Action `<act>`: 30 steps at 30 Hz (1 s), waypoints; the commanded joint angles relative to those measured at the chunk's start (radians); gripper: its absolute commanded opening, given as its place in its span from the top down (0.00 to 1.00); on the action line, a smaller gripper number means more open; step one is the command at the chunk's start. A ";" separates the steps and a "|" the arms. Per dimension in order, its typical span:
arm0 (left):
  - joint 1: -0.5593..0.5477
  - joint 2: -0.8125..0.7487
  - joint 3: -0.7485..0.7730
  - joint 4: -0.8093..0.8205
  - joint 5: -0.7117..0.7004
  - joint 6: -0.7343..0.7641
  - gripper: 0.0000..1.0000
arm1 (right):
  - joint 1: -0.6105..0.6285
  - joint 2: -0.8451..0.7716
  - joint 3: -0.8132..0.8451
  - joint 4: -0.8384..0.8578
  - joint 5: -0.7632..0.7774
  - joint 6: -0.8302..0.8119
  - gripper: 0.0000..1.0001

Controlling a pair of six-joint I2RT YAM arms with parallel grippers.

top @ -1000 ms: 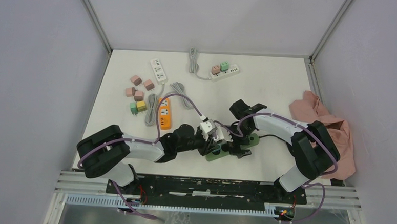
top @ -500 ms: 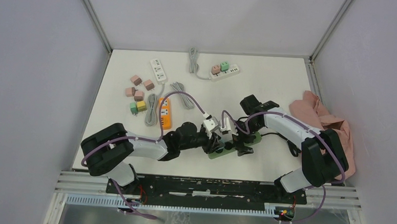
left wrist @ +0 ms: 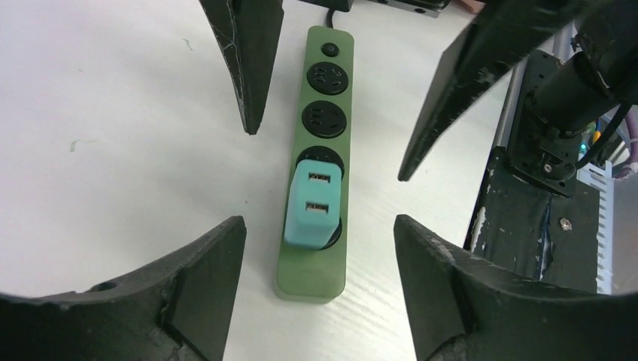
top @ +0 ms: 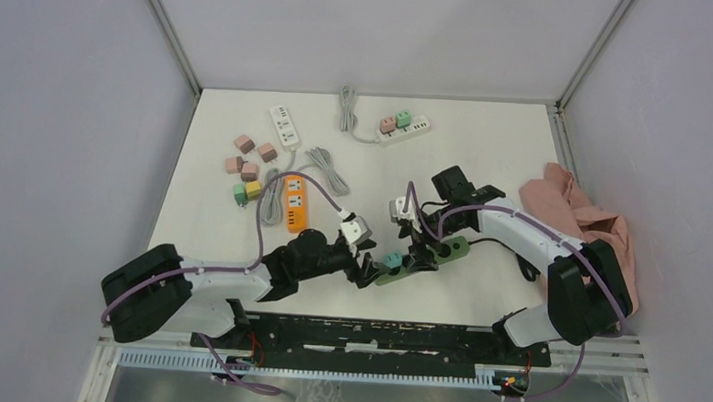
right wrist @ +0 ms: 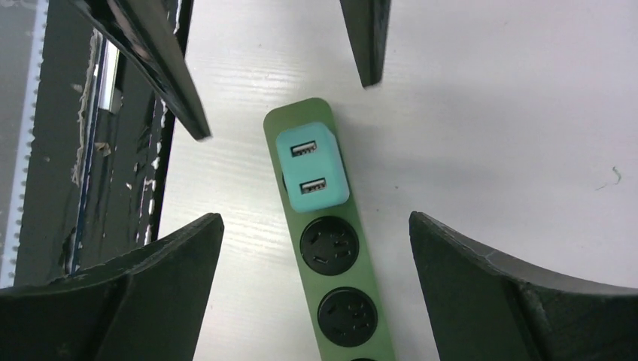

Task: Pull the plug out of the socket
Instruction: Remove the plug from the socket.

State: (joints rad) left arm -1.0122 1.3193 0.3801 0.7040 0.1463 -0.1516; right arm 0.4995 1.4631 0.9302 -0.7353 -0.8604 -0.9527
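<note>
The teal plug (left wrist: 312, 204) sits in the end outlet of the green strip (left wrist: 325, 98). The strip lies on the white counter (top: 483, 171) near its front edge, between the two arms. The plug's body partly hides the next outlet. Two more outlets beyond it are bare, and a round switch (left wrist: 329, 50) sits at the far end.

The grippers face each other along the strip. The left gripper (left wrist: 317, 226) is released: its fingers (left wrist: 203, 286) stand wide apart on either side of the plug, touching neither it nor the strip. The right gripper (right wrist: 314, 223) is likewise spread wide and holds nothing, with its fingers (right wrist: 489, 286) flanking the strip.

Farther back lie an orange strip (top: 296, 202), a white strip (top: 285, 126) and a second white strip (top: 402, 132) carrying a pink and a green plug. A cluster of loose plugs (top: 249, 168) lies to the left. A pink cloth (top: 581, 231) is bunched at the right edge.
</note>
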 commanded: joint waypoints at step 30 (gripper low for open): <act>-0.065 0.432 -0.135 0.633 -0.037 0.215 0.20 | 0.201 0.037 -0.024 0.187 0.147 0.042 0.65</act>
State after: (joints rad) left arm -1.0710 1.7119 0.2218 1.1824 0.1322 0.0467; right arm 0.6903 1.4940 0.8688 -0.5179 -0.7265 -0.8932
